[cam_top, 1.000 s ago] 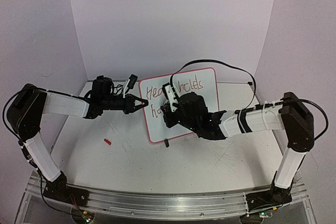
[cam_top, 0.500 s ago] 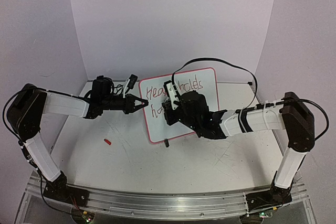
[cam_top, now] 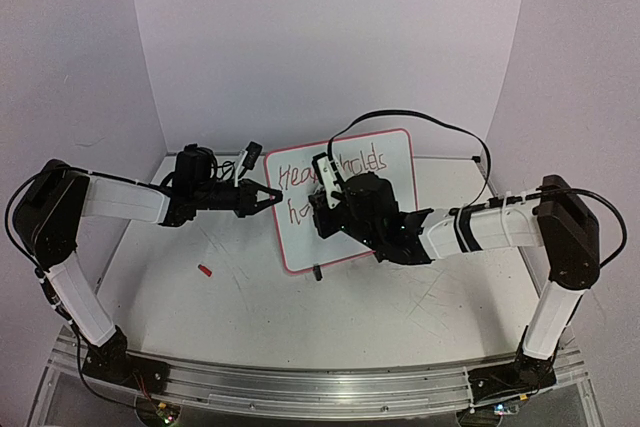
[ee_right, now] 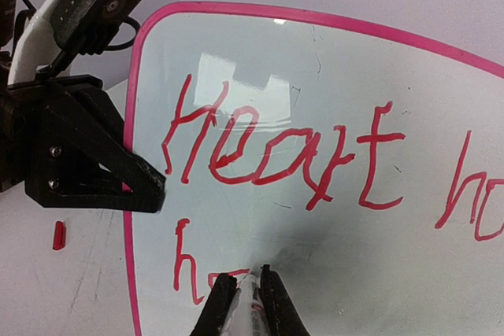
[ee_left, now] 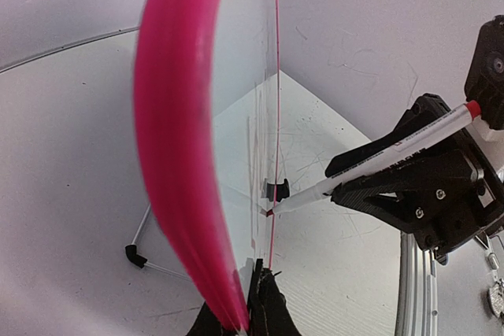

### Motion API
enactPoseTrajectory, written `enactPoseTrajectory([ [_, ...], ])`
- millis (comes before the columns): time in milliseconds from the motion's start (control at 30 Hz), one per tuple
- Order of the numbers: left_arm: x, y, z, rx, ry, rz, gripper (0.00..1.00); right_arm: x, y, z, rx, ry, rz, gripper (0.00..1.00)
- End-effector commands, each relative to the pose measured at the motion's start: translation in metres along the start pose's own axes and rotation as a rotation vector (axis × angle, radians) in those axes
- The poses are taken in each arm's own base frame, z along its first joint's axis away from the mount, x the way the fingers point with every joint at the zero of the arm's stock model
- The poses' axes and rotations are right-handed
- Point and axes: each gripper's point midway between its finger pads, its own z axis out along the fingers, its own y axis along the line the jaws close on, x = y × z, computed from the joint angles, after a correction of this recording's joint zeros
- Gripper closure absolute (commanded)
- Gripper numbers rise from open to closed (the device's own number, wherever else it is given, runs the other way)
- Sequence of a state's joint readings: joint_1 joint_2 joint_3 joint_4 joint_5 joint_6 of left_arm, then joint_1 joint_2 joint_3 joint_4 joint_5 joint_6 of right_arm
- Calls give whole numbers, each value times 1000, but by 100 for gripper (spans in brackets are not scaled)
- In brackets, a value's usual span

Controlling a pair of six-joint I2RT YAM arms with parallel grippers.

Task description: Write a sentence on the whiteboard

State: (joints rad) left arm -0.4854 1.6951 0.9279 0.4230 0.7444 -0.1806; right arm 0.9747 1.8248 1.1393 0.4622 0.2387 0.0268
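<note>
"Holding what, exactly?"

"My left gripper [cam_top: 267, 197] is clamped on the left rim of the whiteboard [cam_top: 392, 179], mid-frame, so it stands firm against pen pressure. My right gripper [ee_right: 246, 295] is closed round the marker [ee_left: 386, 151], tip touching the second line, lower left."

— Shifted anything?
— Nudged the right claw [ee_right: 242, 293] and its marker [ee_left: 378, 155] slightly toward the worktop's far edge, up the whiteboard [cam_top: 385, 162].
— Else?
— Lifted the cable [cam_top: 400, 114] loop a touch.
</note>
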Motion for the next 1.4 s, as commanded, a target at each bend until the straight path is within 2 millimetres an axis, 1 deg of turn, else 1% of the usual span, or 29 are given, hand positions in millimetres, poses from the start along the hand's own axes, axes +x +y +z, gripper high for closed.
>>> enactPoseTrajectory([
  [0,-3,33,-4,-165,2,116,100,-15,-13,0,20,-30,36,100],
  [300,-3,34,-3,-164,2,114,100,10,-11,-2,1,40,26,100],
  [400,-3,33,-4,-164,2,113,100,13,-14,-4,13,48,18,100],
  [533,-2,34,-3,-164,5,111,100,12,-16,-6,23,48,18,100],
  [633,-2,34,-3,-165,5,112,100,9,-22,-10,49,42,17,100],
  [667,-2,34,-3,-166,5,112,100,5,-24,-12,56,33,14,100],
  [733,-1,34,-3,-166,5,112,100,-8,-26,-20,56,-2,15,100],
  [800,-2,34,-3,-166,4,112,100,-29,-23,-31,19,-60,22,100],
  [833,-1,34,-3,-166,6,111,100,-38,-19,-35,-5,-80,26,100],
  [867,-1,34,-3,-165,6,110,100,-41,-19,-33,-15,-85,31,100],
  [1067,-2,34,-4,-166,4,114,100,-36,-22,-15,-40,-67,44,100],
  [1233,-2,34,-3,-165,6,113,100,-41,-16,-8,-59,-79,30,100],
  [1367,-2,34,-3,-165,5,114,100,-40,-10,-5,-82,-78,30,100],
])
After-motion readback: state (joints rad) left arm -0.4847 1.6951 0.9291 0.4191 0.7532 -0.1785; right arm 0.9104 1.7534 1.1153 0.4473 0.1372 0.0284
